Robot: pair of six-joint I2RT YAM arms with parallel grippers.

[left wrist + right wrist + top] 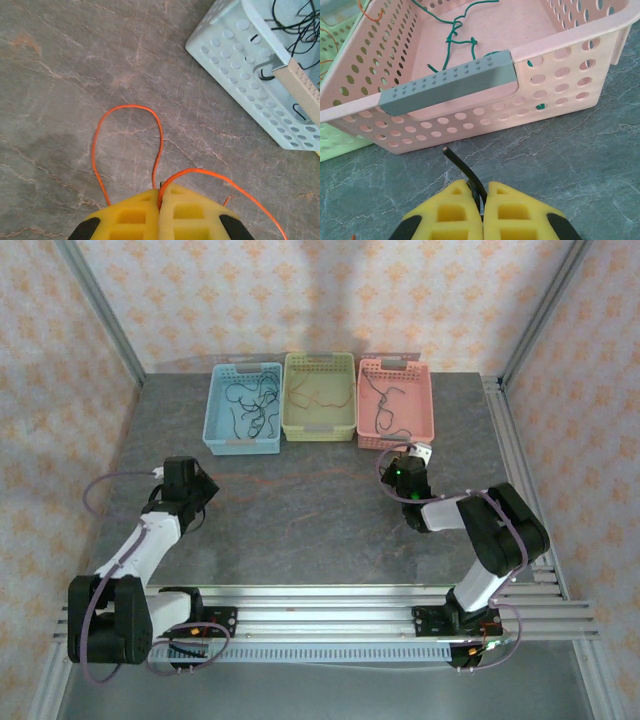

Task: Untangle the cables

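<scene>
**Both grippers pinched on a wire**

The left gripper is clamped tight on an orange cable. It loops out over the table right ahead of the pads. A blue basket with black cables sits ahead to its right.

The right gripper is squeezed closed on a dark cable that pokes forward, stopping just short of the pink basket, which holds green cables.

1. Three baskets stand side by side along the far edge of the table: blue basket, green basket, pink basket. I see loose cables in each.
2. Left gripper sits toward the left edge, with a faint orange cable running toward the table's middle.
3. Right gripper is just beside the pink basket's near wall, a dark cable loop next to it.
</scene>
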